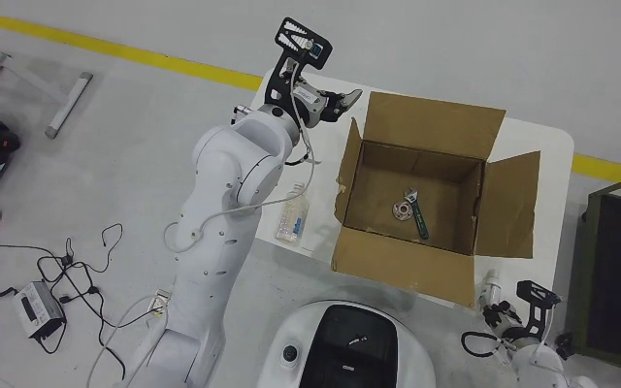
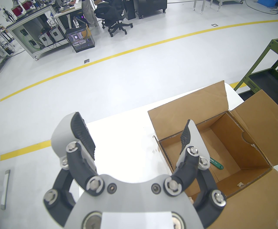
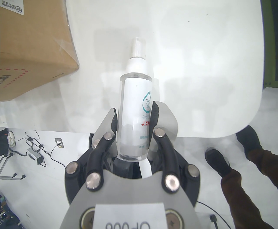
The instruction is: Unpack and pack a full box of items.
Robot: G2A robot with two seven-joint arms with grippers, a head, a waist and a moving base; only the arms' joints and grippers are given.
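- Cardboard box [image 1: 403, 260] [image 2: 245, 138] [image 3: 32, 54]: it stands open on the white table [image 1: 543, 136] [image 2: 121, 134] [image 3: 195, 65], all four flaps folded outward. In the top view I place it right of centre.
- Box contents: a wrench [image 1: 417, 215] [image 2: 217, 164] with a green handle lies on the box floor. A small round metal fitting [image 1: 400, 209] lies just beside it at 9 o'clock.
- Left gripper [image 1: 335, 102] [image 2: 133, 120]: it hangs above the table at 11 o'clock from the box. Its fingers are spread wide with nothing between them.
- Right gripper [image 1: 500, 312] [image 3: 134, 113]: it sits at 5 o'clock from the box, near the table's rounded corner. Its fingers are clamped on the body of a spray bottle [image 1: 491, 283] [image 3: 135, 104], whose nozzle points away from the wrist over the tabletop. I cannot tell whether the bottle touches the table.
- Clear bottle [image 1: 293, 218]: it lies on its side on the table at 9 o'clock from the box, near the edge.
- Room: the floor [image 1: 126, 145] is pale grey and crossed by a yellow line [image 1: 146, 53] [image 2: 130, 51].
- Beyond the line I see workbenches [image 2: 32, 32] and an office chair [image 2: 115, 19].
- A green cart [image 1: 602, 281] [image 2: 262, 71] stands at 3 o'clock from the table.
- Cables [image 1: 68, 281] trail across the floor at 8 o'clock.
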